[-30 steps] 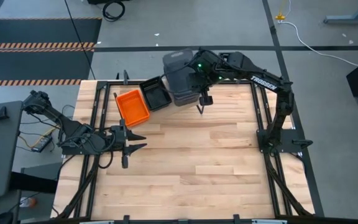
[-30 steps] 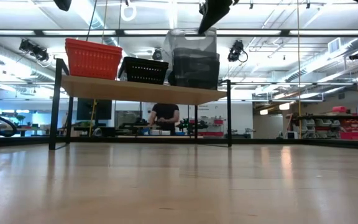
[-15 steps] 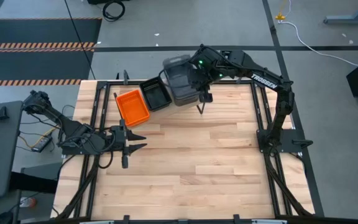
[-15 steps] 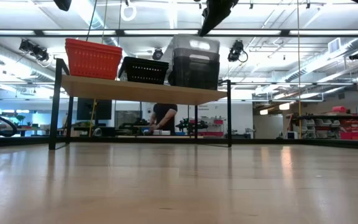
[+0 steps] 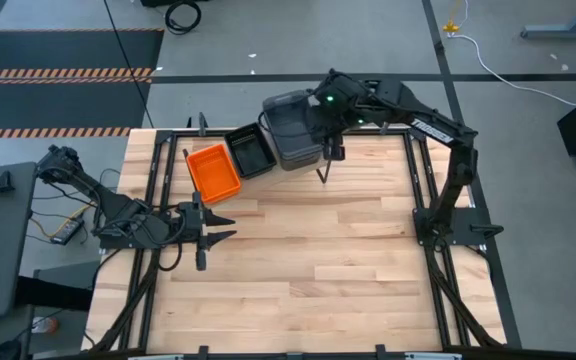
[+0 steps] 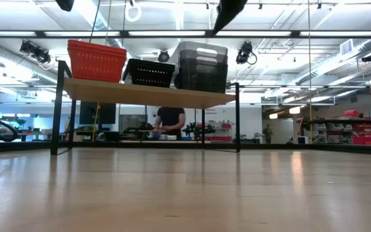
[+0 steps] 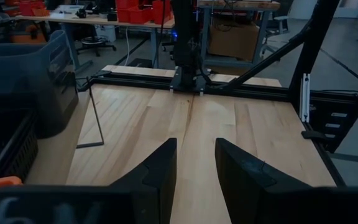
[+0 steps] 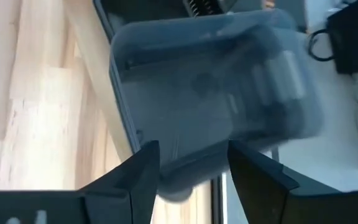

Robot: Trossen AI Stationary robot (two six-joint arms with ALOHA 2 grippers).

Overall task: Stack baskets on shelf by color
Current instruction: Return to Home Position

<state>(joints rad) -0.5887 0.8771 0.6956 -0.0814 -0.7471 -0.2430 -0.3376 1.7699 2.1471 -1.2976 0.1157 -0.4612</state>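
On the shelf (image 6: 147, 93) at the table's far side stand an orange basket (image 5: 213, 170), a black basket (image 5: 250, 153) and a stack of grey baskets (image 5: 293, 130), side by side on their bottoms. The top grey basket (image 6: 202, 49) sits nested in the stack. My right gripper (image 8: 188, 165) hangs open just above that stack's near rim, its fingers on either side of the rim and clear of it in the low view. My left gripper (image 5: 213, 232) waits open over the table's left part.
The shelf's thin black legs (image 6: 237, 116) stand on the slatted tabletop (image 5: 308, 250), which is bare wood in the middle and near parts. Black frame rails (image 5: 423, 180) run along the table's sides. A person (image 6: 171, 119) shows in the room beyond the table.
My right gripper has let go of the top grey basket. The basket was raised and tilted over the grey stack. It has sunk down and now sits nested and level in the stack. The gripper has drawn slightly up and away from it.
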